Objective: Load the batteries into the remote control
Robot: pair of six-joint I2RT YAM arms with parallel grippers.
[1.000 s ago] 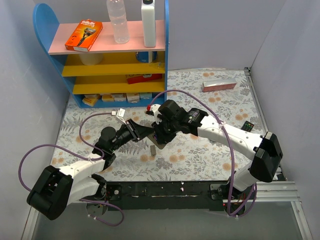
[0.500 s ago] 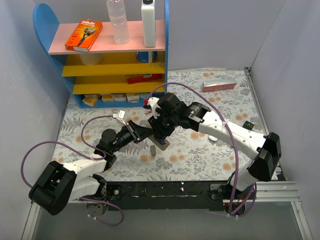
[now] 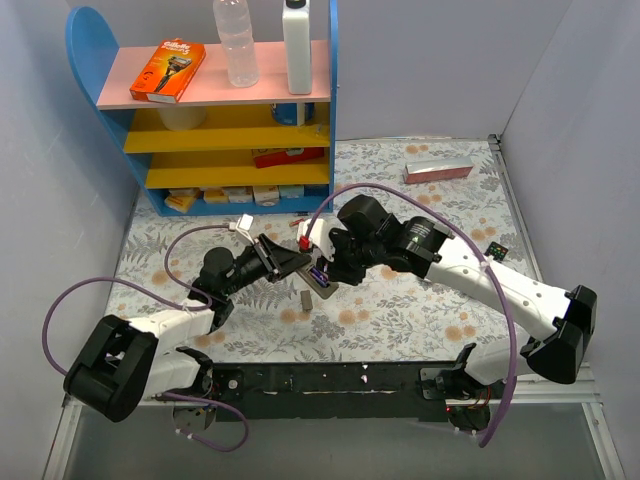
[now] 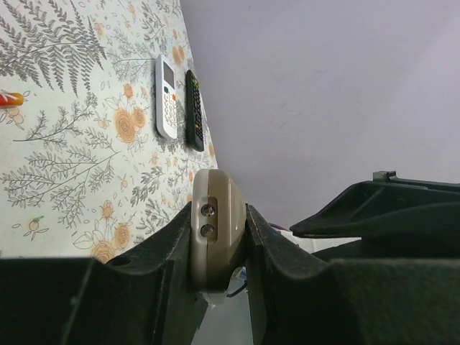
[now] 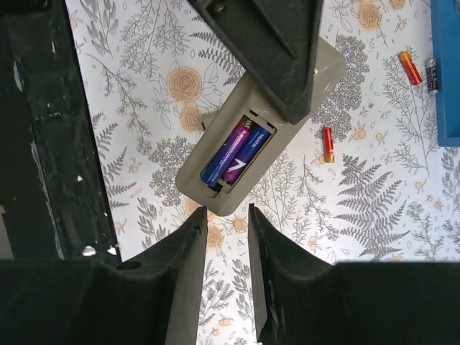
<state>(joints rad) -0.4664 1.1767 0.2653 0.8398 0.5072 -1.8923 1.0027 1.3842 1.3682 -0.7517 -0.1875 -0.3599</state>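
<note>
Remote control (image 5: 316,83) beige back up, 2 blue-purple batteries (image 5: 237,152) in open compt; left tool (image 4: 219,237) clamps it, right tool (image 5: 224,241) open.

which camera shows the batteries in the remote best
The right wrist view: two blue-purple batteries lie in the remote's open compartment. The left wrist view shows only the remote's end; the top view, a tiny purple speck.

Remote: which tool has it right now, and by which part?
The left tool pinches the remote front-to-back, at the end opposite the batteries. The right tool is empty.
</note>
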